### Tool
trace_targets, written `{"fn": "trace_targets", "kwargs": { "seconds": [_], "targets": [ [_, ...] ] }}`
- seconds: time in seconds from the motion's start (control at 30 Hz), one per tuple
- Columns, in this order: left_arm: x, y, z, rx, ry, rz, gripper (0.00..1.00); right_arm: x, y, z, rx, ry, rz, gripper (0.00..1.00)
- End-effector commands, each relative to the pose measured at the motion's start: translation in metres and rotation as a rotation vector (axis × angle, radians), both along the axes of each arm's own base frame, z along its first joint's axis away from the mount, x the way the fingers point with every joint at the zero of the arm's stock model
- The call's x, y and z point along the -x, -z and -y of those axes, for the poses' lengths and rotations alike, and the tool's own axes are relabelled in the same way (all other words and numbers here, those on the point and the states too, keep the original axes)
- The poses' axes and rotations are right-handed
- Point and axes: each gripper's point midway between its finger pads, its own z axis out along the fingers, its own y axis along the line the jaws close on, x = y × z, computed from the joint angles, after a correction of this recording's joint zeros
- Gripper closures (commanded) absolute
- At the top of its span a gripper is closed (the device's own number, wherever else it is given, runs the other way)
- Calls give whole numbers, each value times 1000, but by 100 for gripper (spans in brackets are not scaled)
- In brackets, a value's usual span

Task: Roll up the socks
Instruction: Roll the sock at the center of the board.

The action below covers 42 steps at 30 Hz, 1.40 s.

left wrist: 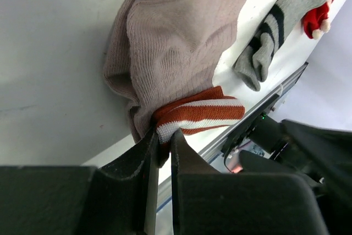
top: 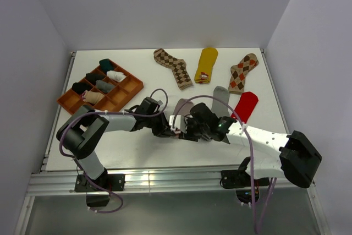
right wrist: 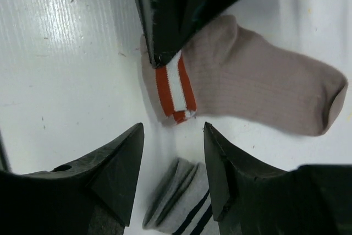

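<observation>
Fingers [left wrist: 135, 160] of left gripper [left wrist: 163, 146] pinched on red-and-white striped cuff [left wrist: 203, 115] of taupe ribbed fabric sock [left wrist: 176, 42], lying on white table [right wrist: 66, 53]. Right gripper [right wrist: 173, 136] fingers [right wrist: 118, 174] apart, empty, just beside cuff. Sock likely light, limp, stretchy; cuff firmest hold.

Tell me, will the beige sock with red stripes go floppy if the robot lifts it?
Probably floppy: the taupe sock folds and bunches where the left gripper pinches its striped cuff. It looks like thin knit, so likely light. The ribbed fabric probably won't slip out easily.
</observation>
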Motion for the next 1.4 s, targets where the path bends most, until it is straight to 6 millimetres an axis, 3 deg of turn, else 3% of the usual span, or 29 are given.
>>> {"fn": "trace_targets", "kwargs": {
  "seconds": [0.0,0.27,0.3,0.57,0.93,1.1,1.13,1.17,1.23,1.27,1.33,1.37],
  "targets": [
    [19,22,-17,-106,0,-124,100,-14,-13,-16,-13,-37,196,45],
    [20,19,-14,-93,15,-132,100,6,15,-29,81,-126,278,45],
    [21,18,-14,-91,18,-133,100,6,13,-36,66,-141,303,45],
    [21,17,-12,-77,40,-125,100,0,29,-37,135,-141,329,47],
    [19,17,-12,-46,58,-133,100,0,52,-34,203,-136,286,62],
    [13,10,-12,-20,49,-104,90,8,52,-33,201,-133,186,80],
    [14,9,-14,-16,42,-108,89,5,44,-37,183,-129,166,81],
    [13,8,-14,-9,38,-105,84,15,50,-33,201,-145,84,82],
    [9,2,-15,16,19,-79,81,9,40,-34,183,-128,18,86],
    [6,0,-15,26,15,-66,78,21,42,-31,185,-148,-70,87],
    [5,0,-17,31,1,-58,76,14,36,-32,172,-128,-150,88],
    [2,-1,-17,36,-6,-47,76,27,44,-27,194,-150,-257,88]
  ]
}}
